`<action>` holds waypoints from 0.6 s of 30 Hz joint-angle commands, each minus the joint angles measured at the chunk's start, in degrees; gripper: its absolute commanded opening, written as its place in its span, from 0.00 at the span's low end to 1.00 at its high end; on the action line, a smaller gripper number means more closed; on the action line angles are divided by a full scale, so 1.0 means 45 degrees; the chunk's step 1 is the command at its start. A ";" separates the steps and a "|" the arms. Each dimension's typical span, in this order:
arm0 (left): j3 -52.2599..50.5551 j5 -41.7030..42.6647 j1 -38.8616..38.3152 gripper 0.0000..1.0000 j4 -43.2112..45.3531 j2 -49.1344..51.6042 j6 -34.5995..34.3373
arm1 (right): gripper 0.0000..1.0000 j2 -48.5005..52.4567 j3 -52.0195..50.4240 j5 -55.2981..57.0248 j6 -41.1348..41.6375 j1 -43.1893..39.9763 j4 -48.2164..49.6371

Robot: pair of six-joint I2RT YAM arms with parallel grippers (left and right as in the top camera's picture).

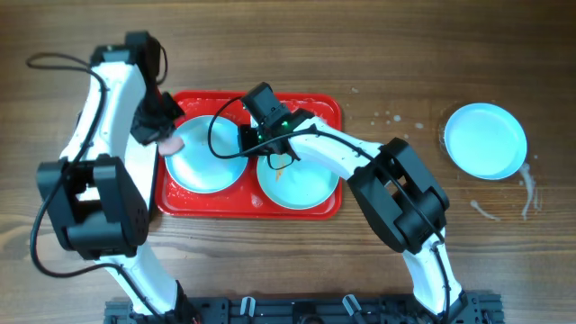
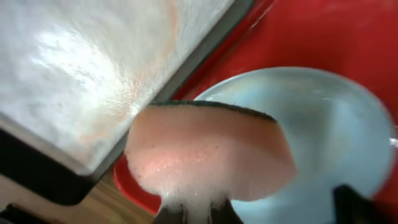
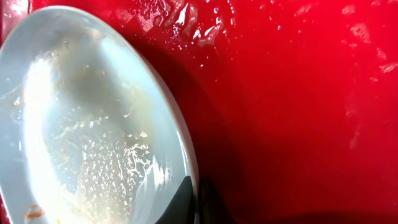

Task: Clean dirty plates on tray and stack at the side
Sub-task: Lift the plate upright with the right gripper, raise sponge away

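The red tray [image 1: 317,104] holds two pale blue plates. My left gripper [image 1: 166,135] is shut on a foamy pink sponge [image 2: 211,155] with a green back, over the left edge of the left plate [image 1: 202,166]. That plate also shows in the left wrist view [image 2: 336,124]. My right gripper [image 1: 250,144] sits between the two plates, and its fingers [image 3: 196,200] are pinched on the rim of a soapy, smeared plate [image 3: 81,124] over the wet tray [image 3: 298,93]. The right plate [image 1: 301,184] has an orange smear. A third plate [image 1: 486,139] lies on the table at far right.
A silvery black-rimmed tray [image 2: 74,81] lies just beside the red tray in the left wrist view. Water splashes [image 1: 504,211] mark the wooden table around the far-right plate.
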 commanded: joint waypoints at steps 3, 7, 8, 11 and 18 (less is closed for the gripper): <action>0.2278 0.0214 0.0092 0.04 -0.0801 -0.0879 -0.0024 | 0.04 0.0141 0.0000 -0.0393 -0.0214 -0.0049 0.0126; 0.2283 0.0209 0.0092 0.04 -0.0811 -0.1452 -0.0024 | 0.04 -0.1098 0.0223 0.1277 -0.0563 -0.0214 -0.0384; 0.2283 0.0209 0.0092 0.04 -0.0821 -0.1491 -0.0024 | 0.04 -0.1472 0.0223 0.1909 -0.0729 -0.0209 -0.0539; 0.2273 0.0209 0.0092 0.04 -0.0894 -0.1486 -0.0029 | 0.04 -0.2851 0.0223 0.4425 -0.1316 0.0044 -0.1234; 0.2225 0.0209 0.0092 0.04 -0.0879 -0.1486 -0.0034 | 0.04 -0.5207 0.0223 1.1438 -0.2550 0.1321 -0.2749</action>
